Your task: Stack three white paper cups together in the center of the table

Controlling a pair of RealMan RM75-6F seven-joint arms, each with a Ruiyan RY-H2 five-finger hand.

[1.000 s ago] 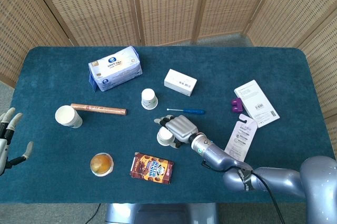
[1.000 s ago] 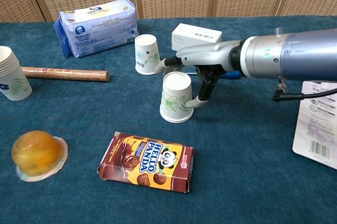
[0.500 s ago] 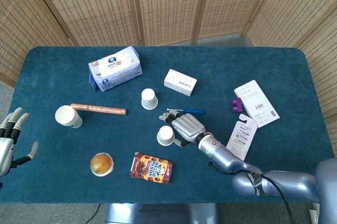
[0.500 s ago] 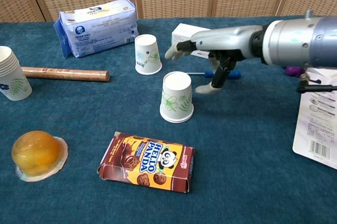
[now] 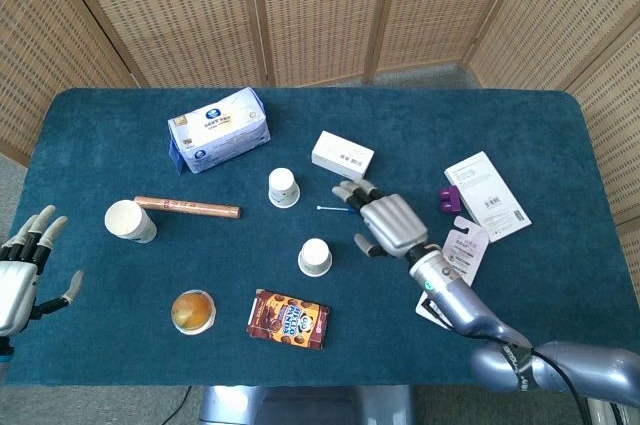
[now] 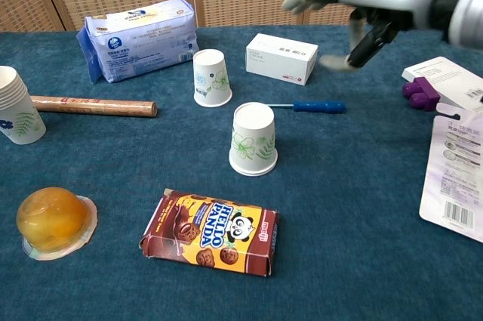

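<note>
One white paper cup (image 5: 315,256) (image 6: 253,139) stands upside down near the table's middle. A second upside-down cup (image 5: 283,187) (image 6: 211,77) stands just behind it to the left. A stack of nested cups stands mouth up at the far left, touching the end of a brown roll. My right hand (image 5: 385,220) (image 6: 362,4) hovers to the right of the middle cup, raised off the table, fingers spread and holding nothing. My left hand (image 5: 25,265) hangs open over the table's left end and shows only in the head view.
A tissue pack (image 5: 218,129) and a white box (image 5: 342,156) lie at the back. A brown roll (image 6: 94,106), a blue screwdriver (image 6: 306,106), a jelly cup (image 6: 50,220) and a Hello Panda box (image 6: 211,232) surround the cups. Flat packages (image 5: 487,195) and a purple piece (image 6: 423,93) lie at the right.
My right hand has let go of the middle cup, risen and drawn back to the right. The cup stays standing where it was. My left hand has shifted slightly.
</note>
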